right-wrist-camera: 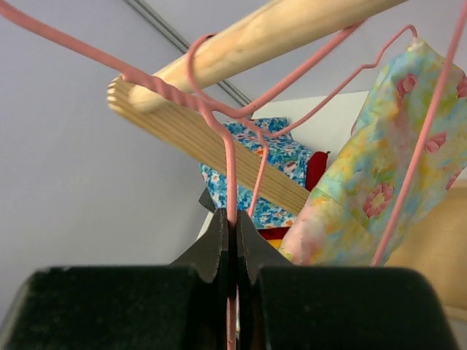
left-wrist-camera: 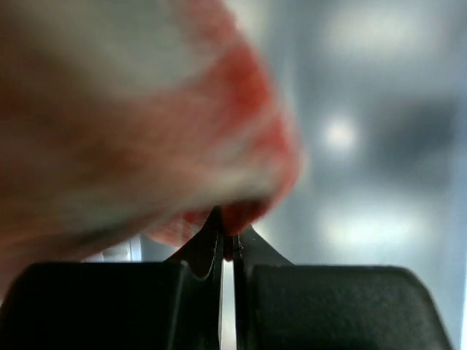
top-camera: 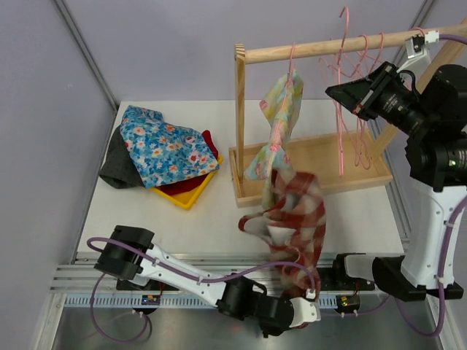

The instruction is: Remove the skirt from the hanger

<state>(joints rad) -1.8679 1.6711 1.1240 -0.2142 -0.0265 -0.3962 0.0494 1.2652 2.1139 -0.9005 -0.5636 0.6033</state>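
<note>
1. In the top external view, I am stretching my left arm along the near edge of the table [top-camera: 182,226]. My left gripper [top-camera: 309,293] is pointing down at a slant, at the lower end of the red-and-white checked skirt [top-camera: 292,219]. Cloth is covering the fingertips here, so I cannot tell their spacing from this view. The skirt is hanging in the air in front of the wooden rack [top-camera: 239,124]. Its upper end is overlapping the bottom of a pastel floral garment [top-camera: 281,117] that is dangling from the rail [top-camera: 328,45]. I cannot tell whether the skirt is hooked on anything up there.
2. In the same view, I am holding my right gripper [top-camera: 334,92] high, at the bunch of pink wire hangers [top-camera: 357,109]. A blue floral cloth [top-camera: 164,149] is lying on a pile over a yellow tray [top-camera: 191,193] at the table's far left.
3. In the left wrist view, my left gripper [left-wrist-camera: 228,237] is pressing its fingers together on a fold of the checked skirt [left-wrist-camera: 131,124]. The skirt is filling the upper left as a red and white blur.
4. In the right wrist view, my right gripper [right-wrist-camera: 233,233] is clamping its fingers on the side wire of a pink wire hanger [right-wrist-camera: 230,168] that is off the rail [right-wrist-camera: 292,29]. The pastel floral garment [right-wrist-camera: 379,175] is hanging just to the right, and the blue floral cloth [right-wrist-camera: 281,153] is showing beyond.
</note>
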